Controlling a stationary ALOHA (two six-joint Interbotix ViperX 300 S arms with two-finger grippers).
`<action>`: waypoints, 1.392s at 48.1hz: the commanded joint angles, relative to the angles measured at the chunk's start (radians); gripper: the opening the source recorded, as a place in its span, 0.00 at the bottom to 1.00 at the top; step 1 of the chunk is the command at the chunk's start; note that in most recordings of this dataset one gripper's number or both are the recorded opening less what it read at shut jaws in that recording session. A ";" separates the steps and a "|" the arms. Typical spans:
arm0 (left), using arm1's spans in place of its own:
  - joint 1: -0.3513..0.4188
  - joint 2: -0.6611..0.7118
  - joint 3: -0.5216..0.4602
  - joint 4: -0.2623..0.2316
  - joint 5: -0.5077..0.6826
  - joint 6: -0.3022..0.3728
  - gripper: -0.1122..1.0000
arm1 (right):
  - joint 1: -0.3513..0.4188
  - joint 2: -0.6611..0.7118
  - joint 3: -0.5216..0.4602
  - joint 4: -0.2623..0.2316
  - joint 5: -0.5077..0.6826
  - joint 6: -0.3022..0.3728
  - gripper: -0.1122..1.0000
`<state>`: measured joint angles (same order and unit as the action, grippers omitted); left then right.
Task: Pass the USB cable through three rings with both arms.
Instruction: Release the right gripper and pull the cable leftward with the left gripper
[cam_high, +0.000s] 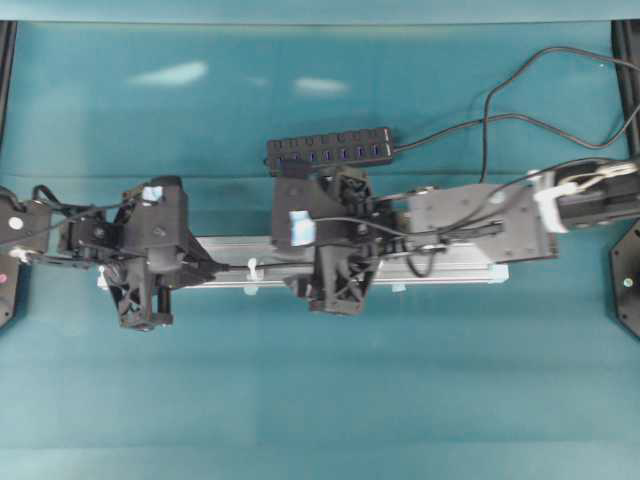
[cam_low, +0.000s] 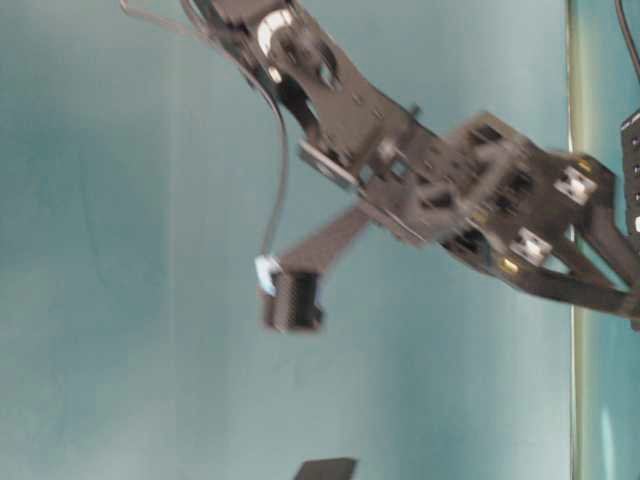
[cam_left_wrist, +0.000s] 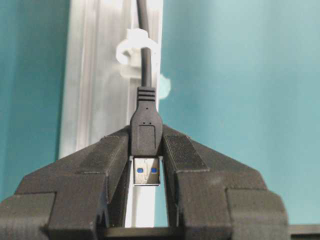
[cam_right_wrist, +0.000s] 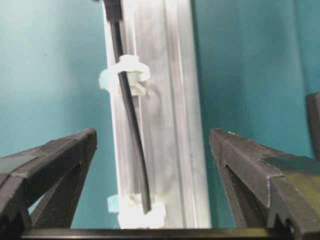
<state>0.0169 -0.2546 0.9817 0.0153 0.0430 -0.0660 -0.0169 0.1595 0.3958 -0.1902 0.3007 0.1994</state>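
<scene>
My left gripper (cam_left_wrist: 146, 137) is shut on the black plug (cam_left_wrist: 146, 131) of the USB cable, whose silver end with blue contacts points back between the fingers. From the plug the cable (cam_left_wrist: 145, 70) runs on through a white ring (cam_left_wrist: 135, 47) on the silver rail (cam_left_wrist: 95, 100). In the overhead view the left gripper (cam_high: 212, 268) sits at the rail's left end, beside that ring (cam_high: 253, 270). My right gripper (cam_right_wrist: 153, 135) stands wide open astride the rail (cam_right_wrist: 170, 125). The cable (cam_right_wrist: 131, 120) lies between its fingers untouched, passing one ring (cam_right_wrist: 129, 70) and running into a nearer ring (cam_right_wrist: 137, 212).
A black multi-port hub (cam_high: 330, 150) lies behind the rail (cam_high: 450, 268), with its cord looping off to the back right. Teal cloth (cam_high: 320, 400) covers the table. The table-level view shows only a blurred black arm (cam_low: 430, 190).
</scene>
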 joint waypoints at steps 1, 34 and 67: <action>-0.003 -0.040 -0.008 0.003 -0.003 0.002 0.29 | 0.000 -0.058 0.014 -0.002 -0.032 0.011 0.92; -0.017 -0.107 -0.009 0.003 -0.003 0.008 0.29 | 0.006 -0.249 0.130 0.003 -0.052 0.026 0.92; -0.017 -0.164 -0.020 0.003 -0.006 0.018 0.29 | 0.005 -0.356 0.296 0.003 -0.181 0.058 0.92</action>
<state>0.0046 -0.3942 0.9833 0.0169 0.0445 -0.0506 -0.0138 -0.1733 0.6934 -0.1887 0.1319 0.2470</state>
